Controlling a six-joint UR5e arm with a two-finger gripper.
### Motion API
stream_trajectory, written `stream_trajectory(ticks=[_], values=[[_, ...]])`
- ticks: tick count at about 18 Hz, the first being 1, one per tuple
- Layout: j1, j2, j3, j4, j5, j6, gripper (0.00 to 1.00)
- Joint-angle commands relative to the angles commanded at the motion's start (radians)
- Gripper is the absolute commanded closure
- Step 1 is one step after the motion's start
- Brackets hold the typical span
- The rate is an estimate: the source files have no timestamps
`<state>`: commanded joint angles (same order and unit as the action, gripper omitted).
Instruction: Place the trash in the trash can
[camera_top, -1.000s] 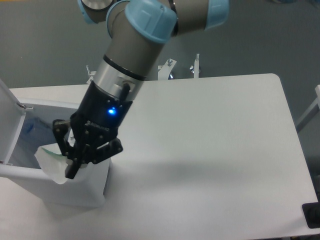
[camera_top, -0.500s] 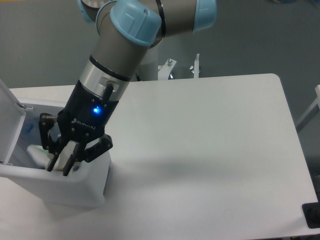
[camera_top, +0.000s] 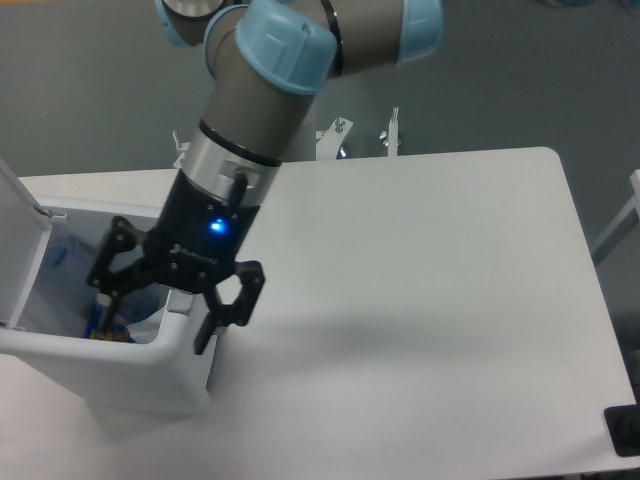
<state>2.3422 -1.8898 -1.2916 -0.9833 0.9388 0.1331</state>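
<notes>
The trash can (camera_top: 110, 360) is a white bin at the table's left edge, with its lid (camera_top: 18, 240) standing open. My gripper (camera_top: 158, 308) hangs over the bin's right rim, open and holding nothing. One finger (camera_top: 103, 285) is above the inside and the other finger (camera_top: 222, 318) is outside the right wall. Inside the bin lies trash: a pale grey-white piece (camera_top: 148, 322) and, next to it, a slim item with blue on it (camera_top: 99, 318), partly hidden by the wall and the gripper.
The white table (camera_top: 420, 300) stretches right of the bin. Metal brackets (camera_top: 390, 132) stand at its back edge. A black object (camera_top: 625, 432) sits at the bottom right corner. The arm (camera_top: 250, 120) reaches in from the top.
The gripper was shut on the grey-white piece above the bin. It has opened wide, and the piece now lies inside the bin.
</notes>
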Motion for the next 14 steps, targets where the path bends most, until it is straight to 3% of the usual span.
stream_trajectory(ticks=[4, 10, 14], values=[[0.060, -0.008, 0.003, 0.002, 0.012, 0.133, 0.00], [0.127, -0.057, -0.044, -0.023, 0.369, 0.348, 0.00], [0.196, -0.120, -0.078, -0.018, 0.455, 0.437, 0.00]])
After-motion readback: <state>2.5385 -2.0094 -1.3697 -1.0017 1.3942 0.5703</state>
